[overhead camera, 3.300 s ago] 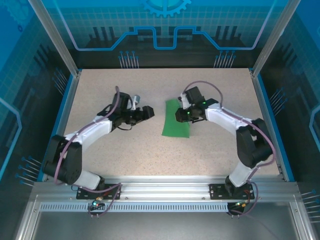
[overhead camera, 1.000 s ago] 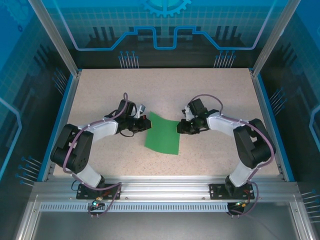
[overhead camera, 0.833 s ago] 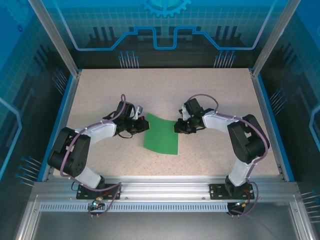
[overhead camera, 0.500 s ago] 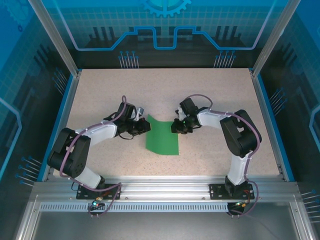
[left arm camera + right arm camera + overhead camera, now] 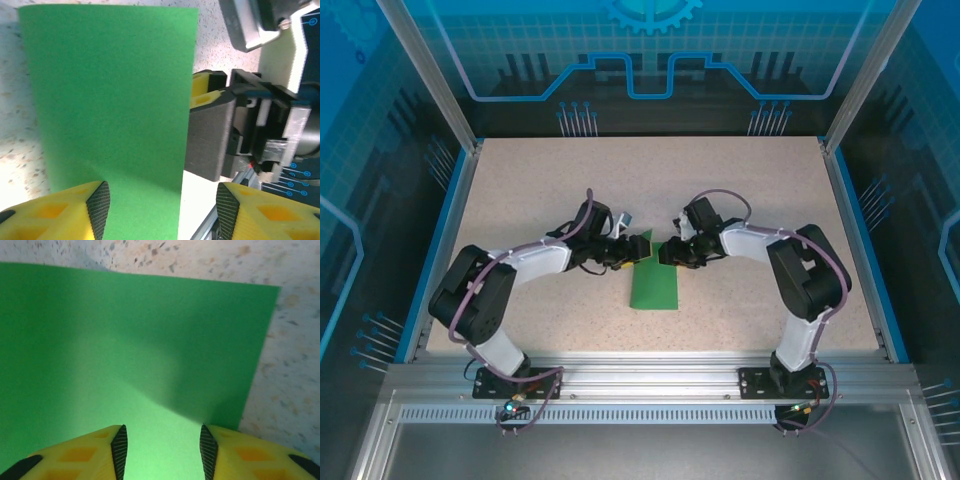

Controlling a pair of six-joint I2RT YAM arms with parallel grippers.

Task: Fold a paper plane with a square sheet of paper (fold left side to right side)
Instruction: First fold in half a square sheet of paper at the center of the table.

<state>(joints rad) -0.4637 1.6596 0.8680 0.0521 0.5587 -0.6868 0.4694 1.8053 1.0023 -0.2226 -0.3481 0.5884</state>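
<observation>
Wide room: speckled table (image 5: 740, 320) lies open from the arm bases to the paper's near edge.
Green paper sheet (image 5: 654, 285): narrow folded strip, mid-table, edges straight (far corner shows between the grippers).
Left gripper (image 5: 630, 251): fingers apart, at the strip's far-left edge.
Right gripper (image 5: 664, 254): fingers apart over the far-right edge.
Far table: open to the back.

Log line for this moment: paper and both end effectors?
paper: green, narrow, on table | left end effector: open, at paper's far end | right end effector: open, over paper, facing the left one
</observation>
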